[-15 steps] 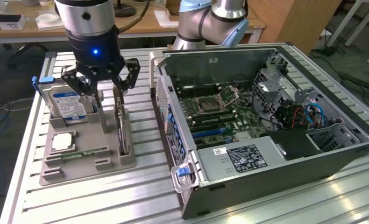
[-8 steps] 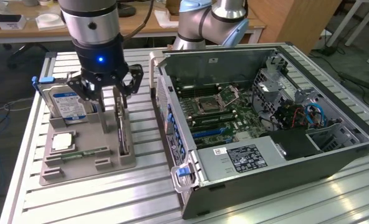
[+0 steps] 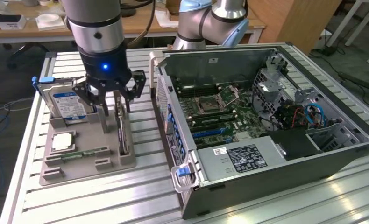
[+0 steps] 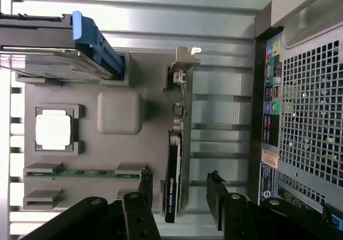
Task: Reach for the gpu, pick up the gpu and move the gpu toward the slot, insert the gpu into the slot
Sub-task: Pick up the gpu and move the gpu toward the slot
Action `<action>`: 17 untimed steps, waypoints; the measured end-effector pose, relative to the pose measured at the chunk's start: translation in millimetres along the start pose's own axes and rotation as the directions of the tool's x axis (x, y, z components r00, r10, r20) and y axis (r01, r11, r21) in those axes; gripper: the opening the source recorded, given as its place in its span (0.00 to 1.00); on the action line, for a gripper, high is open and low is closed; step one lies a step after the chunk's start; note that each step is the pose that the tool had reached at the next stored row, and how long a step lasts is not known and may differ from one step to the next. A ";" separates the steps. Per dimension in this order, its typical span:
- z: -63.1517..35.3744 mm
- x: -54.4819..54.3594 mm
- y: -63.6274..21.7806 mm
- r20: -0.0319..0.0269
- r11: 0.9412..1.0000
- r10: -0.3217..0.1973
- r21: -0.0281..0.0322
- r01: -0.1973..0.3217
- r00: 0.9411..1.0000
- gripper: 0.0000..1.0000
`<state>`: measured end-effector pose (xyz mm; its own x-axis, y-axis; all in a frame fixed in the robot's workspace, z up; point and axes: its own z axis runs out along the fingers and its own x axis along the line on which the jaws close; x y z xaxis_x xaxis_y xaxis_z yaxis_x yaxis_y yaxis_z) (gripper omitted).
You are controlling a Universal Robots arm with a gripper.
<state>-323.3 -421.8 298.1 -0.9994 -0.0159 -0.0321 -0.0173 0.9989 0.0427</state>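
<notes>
Black fingers [image 4: 143, 194] of my gripper [image 4: 179, 182] stand wide apart, one on each side of the gpu [image 4: 174, 159], with a gap on both sides and nothing gripped. I see the gpu standing on edge at the grey holder's [image 4: 120, 111] rim, a bare strip of table [image 4: 220, 111] separating it from the computer case [image 4: 300, 90].

The arm [image 3: 96, 32] hangs upright, wrist pointing straight down, its black fingers [image 4: 215, 194] spread wide apart.
</notes>
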 end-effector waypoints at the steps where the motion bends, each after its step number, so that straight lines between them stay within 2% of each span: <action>1: 1.8 0.0 -0.1 0.000 1.000 0.000 0.000 0.000 1.000 0.53; 17: 34.4 1.1 -3.1 0.002 1.000 0.000 0.000 0.000 1.000 0.53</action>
<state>-323.3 -423.4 263.6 -0.9993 -0.0154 -0.0342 -0.0169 0.9989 0.0427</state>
